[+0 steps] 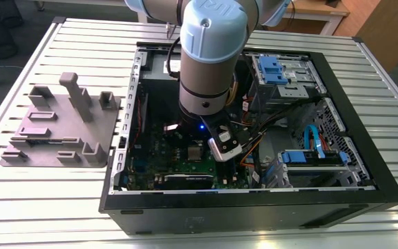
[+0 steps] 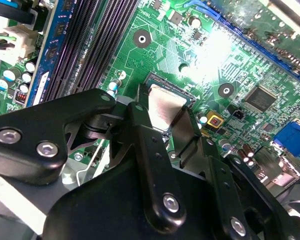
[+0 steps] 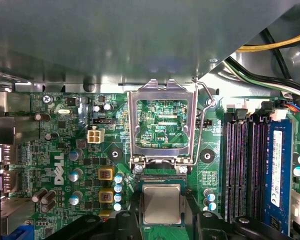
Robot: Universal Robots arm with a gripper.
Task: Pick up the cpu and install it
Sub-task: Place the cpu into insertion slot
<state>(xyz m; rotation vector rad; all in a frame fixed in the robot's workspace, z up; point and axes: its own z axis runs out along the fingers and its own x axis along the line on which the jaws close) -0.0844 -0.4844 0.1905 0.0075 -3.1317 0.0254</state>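
We take this for a robotics lab bench. A slatted metal table (image 1: pixel 47 207) carries an opened computer case (image 1: pixel 254 220) and a grey parts fixture (image 1: pixel 54 140).

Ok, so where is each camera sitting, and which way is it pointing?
Exterior view: off the arm and above the table, looking down into the open computer case; the arm reaches into it.
Second wrist view: on the wrist, close behind the gripper, looking along its black fingers at the motherboard.
First wrist view: on the wrist, facing the motherboard nearly square-on; the fingers flank the cpu.
Shared: both wrist views show the cpu between the fingers.
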